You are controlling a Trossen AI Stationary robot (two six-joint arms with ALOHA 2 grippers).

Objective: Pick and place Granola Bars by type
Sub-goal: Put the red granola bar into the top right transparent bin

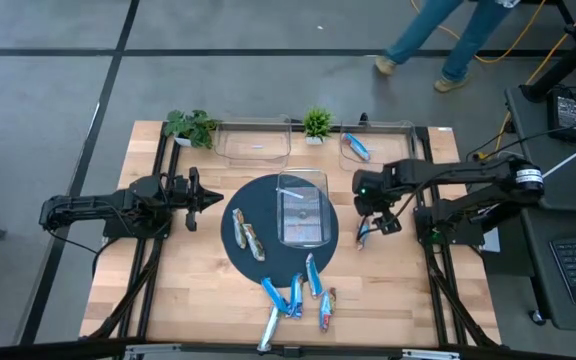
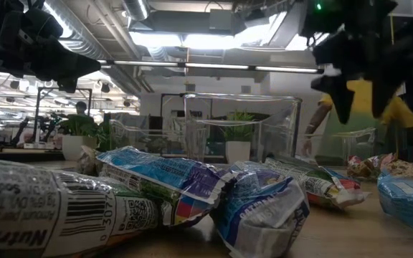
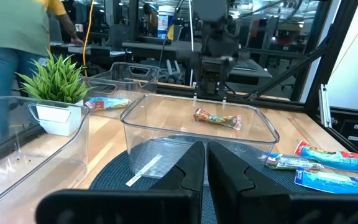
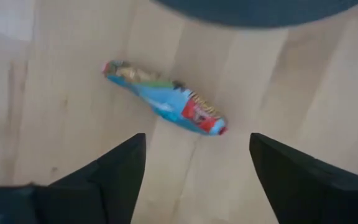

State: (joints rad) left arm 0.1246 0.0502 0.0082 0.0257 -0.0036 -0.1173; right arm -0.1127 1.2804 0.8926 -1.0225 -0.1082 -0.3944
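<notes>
Several wrapped Granola Bars lie near the table's near edge (image 1: 296, 295), mostly blue. Two brown ones lie on the dark round mat, and one blue bar (image 1: 356, 147) sits in the far right clear bin. A blue and red bar (image 4: 163, 99) lies flat on the wood right of the mat (image 1: 363, 235). My right gripper (image 4: 197, 168) hangs open just above it (image 1: 378, 215), a finger on either side, touching nothing. My left gripper (image 3: 205, 168) is shut and waits level at the mat's left edge (image 1: 213, 198).
A clear bin (image 1: 301, 208) stands on the mat (image 1: 233, 260) between both grippers. Two more clear bins (image 1: 253, 140) (image 1: 383, 140) and two small potted plants (image 1: 190, 125) (image 1: 317, 122) line the far edge. A person walks beyond the table (image 1: 438, 40).
</notes>
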